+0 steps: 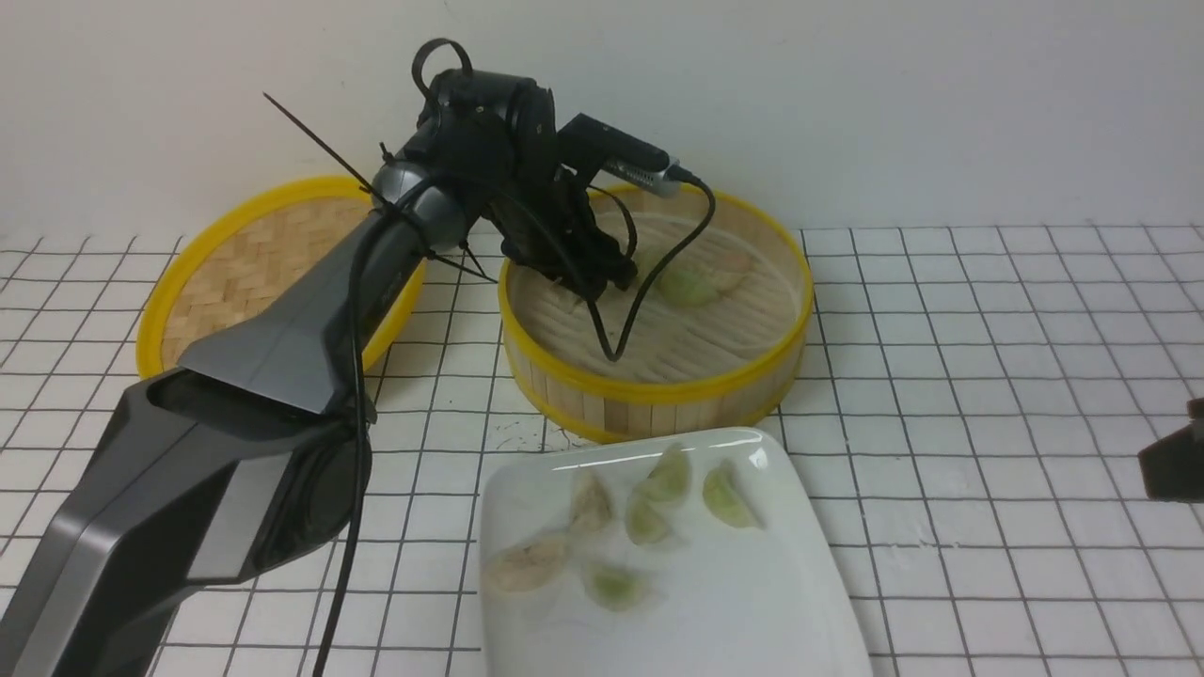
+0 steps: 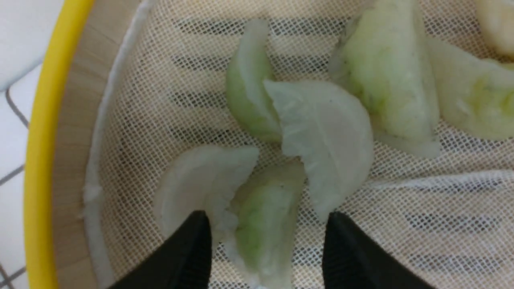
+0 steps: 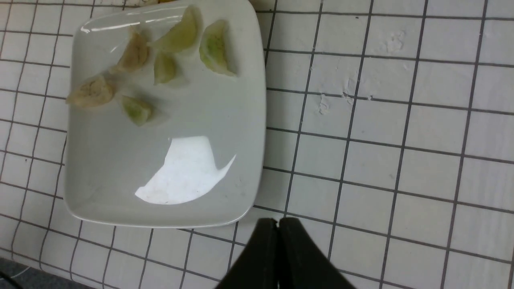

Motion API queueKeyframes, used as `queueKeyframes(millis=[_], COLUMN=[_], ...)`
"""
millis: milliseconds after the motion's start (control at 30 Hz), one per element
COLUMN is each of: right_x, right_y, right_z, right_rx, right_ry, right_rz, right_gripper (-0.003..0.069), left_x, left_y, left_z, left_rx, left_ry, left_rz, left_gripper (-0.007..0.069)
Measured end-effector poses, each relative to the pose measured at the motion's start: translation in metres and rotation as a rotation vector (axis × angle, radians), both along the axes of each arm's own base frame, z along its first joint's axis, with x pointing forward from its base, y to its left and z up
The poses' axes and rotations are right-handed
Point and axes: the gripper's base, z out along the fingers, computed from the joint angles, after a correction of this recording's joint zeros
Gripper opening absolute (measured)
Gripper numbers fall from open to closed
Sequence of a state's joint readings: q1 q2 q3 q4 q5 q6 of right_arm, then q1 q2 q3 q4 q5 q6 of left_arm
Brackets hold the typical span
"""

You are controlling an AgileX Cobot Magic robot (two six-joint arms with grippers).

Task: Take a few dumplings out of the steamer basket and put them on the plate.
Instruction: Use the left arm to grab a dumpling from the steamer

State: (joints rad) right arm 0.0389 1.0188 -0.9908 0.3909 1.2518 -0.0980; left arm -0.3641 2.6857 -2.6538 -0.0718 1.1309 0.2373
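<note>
The steamer basket (image 1: 658, 390) stands at the back centre, and my left gripper (image 1: 602, 277) reaches down inside it. In the left wrist view this gripper (image 2: 267, 218) is open, its black fingertips (image 2: 198, 228) either side of a pale green dumpling (image 2: 263, 196) lying on the mesh liner. More dumplings (image 2: 325, 132) lie close around it, one whitish dumpling (image 2: 196, 184) against the one fingertip. The white plate (image 1: 752, 583) in front of the basket holds several dumplings (image 1: 729, 496). My right gripper (image 3: 278, 220) is shut and empty over the tiled table beside the plate (image 3: 225, 132).
A flat woven yellow-rimmed lid (image 1: 263, 268) leans at the back left against the wall. The left wrist camera's cable (image 1: 649, 282) hangs into the basket. The basket's yellow rim (image 2: 40, 160) is close beside the left gripper. A dark part of the right arm (image 1: 1171, 465) shows at the right edge.
</note>
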Motion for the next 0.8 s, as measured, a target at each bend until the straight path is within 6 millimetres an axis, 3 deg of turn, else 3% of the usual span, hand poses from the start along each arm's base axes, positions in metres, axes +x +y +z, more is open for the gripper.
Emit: queueKeyframes(millis=[67, 100, 167, 500, 667, 700, 733, 800], right_x=[0.0, 0.0, 0.0, 0.0, 0.001, 0.001, 0.001, 0.003], right_y=[0.0, 0.0, 0.0, 0.0, 0.0, 0.0, 0.0, 0.0], right_z=[0.0, 0.0, 0.0, 0.0, 0.0, 0.001, 0.001, 0.002], right_rx=[0.0, 0.0, 0.0, 0.005, 0.005, 0.003, 0.002, -0.001], right_ry=[0.0, 0.0, 0.0, -0.002, -0.007, -0.018, -0.02, -0.04], right_rz=[0.0, 0.0, 0.0, -0.001, 0.001, 0.004, 0.005, 0.006], right_gripper=[-0.001, -0.001, -0.001, -0.001, -0.001, -0.001, -0.001, -0.001], left_x=[-0.001, -0.002, -0.002, -0.004, -0.013, -0.019, -0.02, -0.032], left_y=[-0.002, -0.002, -0.002, -0.002, 0.002, 0.004, 0.005, 0.009], left_z=[-0.011, -0.012, -0.011, -0.005, 0.031, 0.063, 0.067, 0.113], left_rx=[-0.002, -0.004, -0.004, -0.007, 0.004, -0.016, -0.02, -0.064], left_ry=[0.027, 0.031, 0.035, 0.041, 0.048, 0.005, -0.002, -0.068], left_rz=[-0.01, -0.01, -0.012, -0.011, -0.019, -0.012, -0.011, 0.018], left_gripper=[0.0259, 0.0251, 0.0162, 0.0162, 0.0162, 0.0162, 0.0162, 0.0162])
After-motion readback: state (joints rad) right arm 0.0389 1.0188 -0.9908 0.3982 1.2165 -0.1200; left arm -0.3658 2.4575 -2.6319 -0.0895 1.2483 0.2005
